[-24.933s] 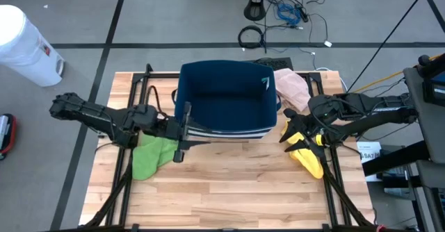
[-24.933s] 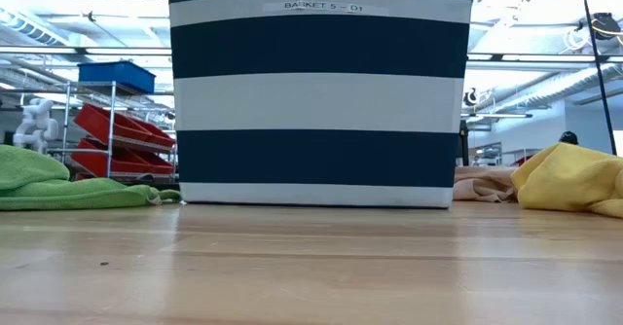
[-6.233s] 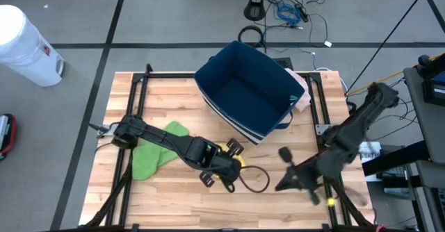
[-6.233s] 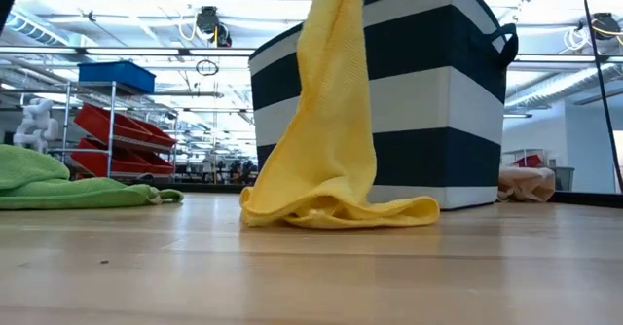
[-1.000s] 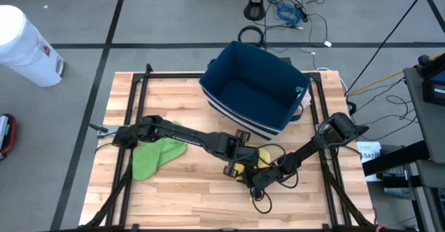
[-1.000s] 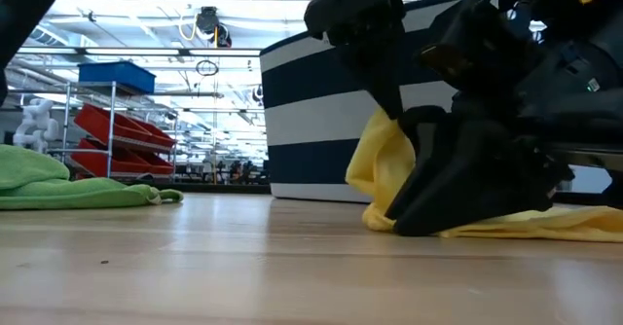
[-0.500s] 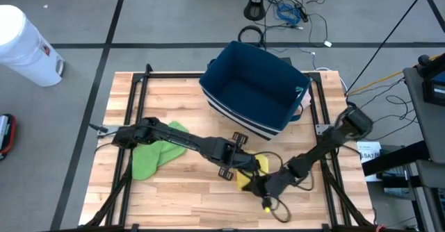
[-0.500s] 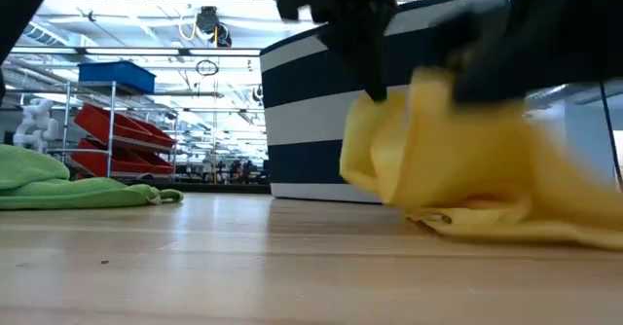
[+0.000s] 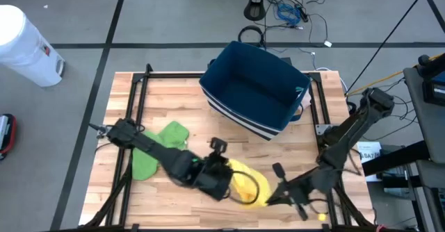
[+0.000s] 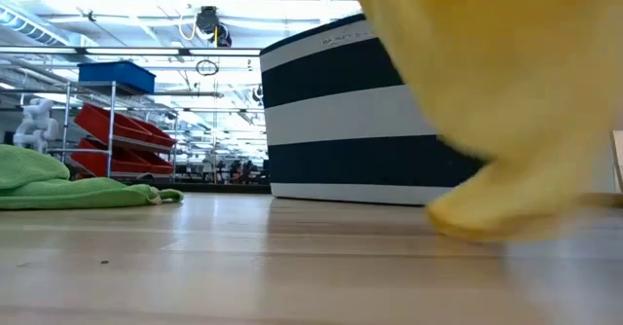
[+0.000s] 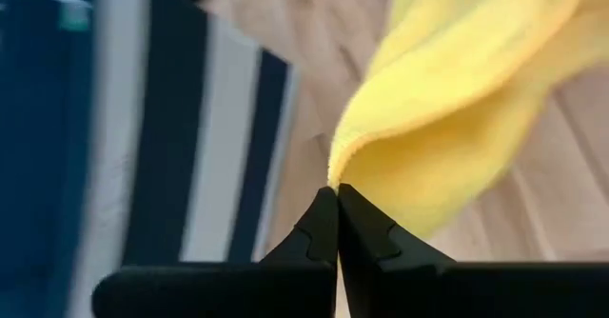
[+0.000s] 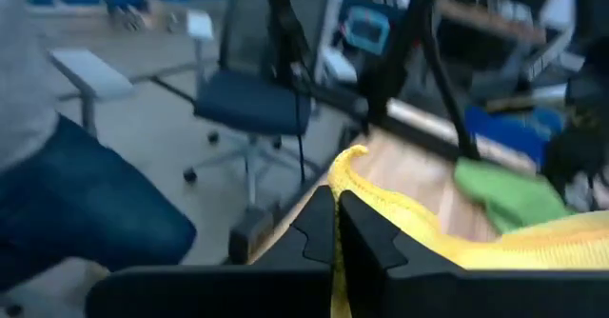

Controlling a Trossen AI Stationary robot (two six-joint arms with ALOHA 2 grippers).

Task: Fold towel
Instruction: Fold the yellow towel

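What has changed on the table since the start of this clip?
The yellow towel left the right edge for the front centre; left gripper and right gripper are each shut on an edge. The striped basket was pushed back-right and turned. The green towel stayed put.

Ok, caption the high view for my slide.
Both grippers, left gripper and right gripper, shut on the yellow towel near the table's front edge.
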